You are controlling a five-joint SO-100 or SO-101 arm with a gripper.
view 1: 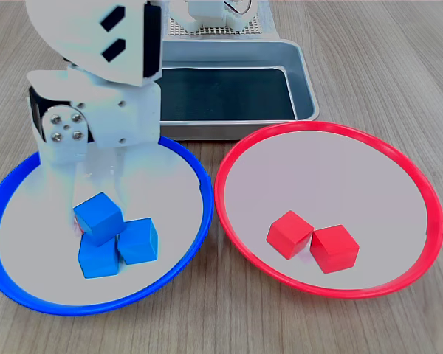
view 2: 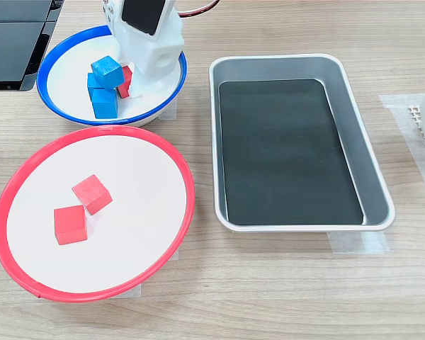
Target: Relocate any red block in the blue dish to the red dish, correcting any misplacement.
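Item: red dish (view 1: 323, 212), nearest the camera in the second exterior view, red rim, pale inside; holds two red cubes (view 1: 312, 240) lying touching, one at an angle to the other. Item: blue dish (view 1: 96, 228), beside it with rims almost meeting; holds three blue cubes (view 1: 111, 237) in a tight cluster, one perched tilted on the others. Item: the red block (view 2: 125, 79), inside the blue dish, pressed against the far side of the blue cluster; only a sliver shows in the second exterior view, tucked under the arm's white housing, and in the first exterior view the blue cubes and the arm hide it altogether. Item: gripper (view 1: 85, 193), lowered into the blue dish right behind the cluster, fingers pointing down at the spot where the red block lies; whether the fingers stand apart or are closed on the block cannot be told, since the housing and cubes cover the tips in both exterior views. Item: metal tray (view 2: 354, 106), farthest back, dark-lined, nothing in it. Step in hand, as judged: the pick of the misplaced red block. Next move calls for a firm hold on that block alone, a lift that does not topple the perched blue cube, then a carry across the two rims to the red dish.
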